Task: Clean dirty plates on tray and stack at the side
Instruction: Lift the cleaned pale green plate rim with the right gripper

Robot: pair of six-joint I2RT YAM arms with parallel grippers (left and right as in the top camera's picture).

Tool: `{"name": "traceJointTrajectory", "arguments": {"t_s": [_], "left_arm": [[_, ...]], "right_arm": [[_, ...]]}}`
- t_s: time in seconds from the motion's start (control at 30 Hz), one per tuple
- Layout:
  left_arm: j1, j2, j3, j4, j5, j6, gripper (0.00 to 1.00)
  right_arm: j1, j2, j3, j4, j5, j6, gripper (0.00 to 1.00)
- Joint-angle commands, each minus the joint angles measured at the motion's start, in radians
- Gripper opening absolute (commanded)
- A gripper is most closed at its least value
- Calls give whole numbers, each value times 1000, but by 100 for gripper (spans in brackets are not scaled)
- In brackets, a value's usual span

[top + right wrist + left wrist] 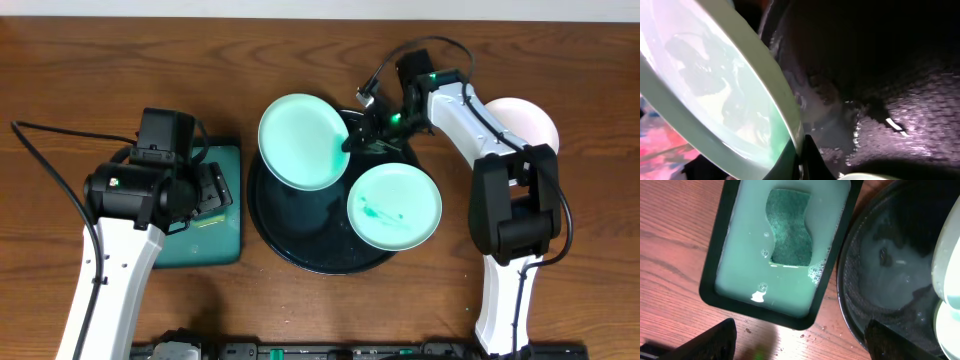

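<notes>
Left hand [800, 330]: fingers spread wide, nothing between them; it hangs over one short end of the rectangular dark green tray [720, 245], on the left of the brown wooden surface [100, 80].

The green tray holds milky pale liquid [740, 265] with a few bubbles; a wavy-edged green sponge [789, 227] lies in it toward the other end.

Just to the right is the large round black tray [290, 228] with a raised rim, its floor wet; a narrow strip of wood shows between the two trays.

Near right part of the black tray: pale mint green round plate [405, 195], lying flat, with teal smears left of its middle.

Farther back: second pale mint green plate [300, 140], tilted, over the tray's far left part and overhanging its rim; its face is glossy. Right hand [360, 135]: closed tight on this plate's right edge; the right wrist view shows the rim pinched between the fingers.

Far right: white round plate [525, 118] on the surface, well apart from the black tray, partly hidden behind the right arm.
</notes>
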Motion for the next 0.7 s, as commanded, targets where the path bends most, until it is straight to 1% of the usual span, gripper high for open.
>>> {"name": "traceJointTrajectory", "arguments": {"t_s": [0.0,0.07,0.27,0.37,0.5,0.67], "left_arm": [[-3,-4,15,-7,3,6,82],[-3,-4,15,-7,3,6,82],[-3,-4,15,-7,3,6,82],[-3,-4,15,-7,3,7,82],[-3,-4,15,-7,3,11,82],[-3,-4,15,-7,3,11,82]], "right_arm": [[-8,-44,3,2,116,6,2],[-9,-60,3,-9,204,6,1],[-9,-131,3,-61,387,6,2],[-9,-177,3,-109,515,17,2],[-9,-226,3,-218,632,82,2],[-9,-240,3,-409,713,155,2]]}}
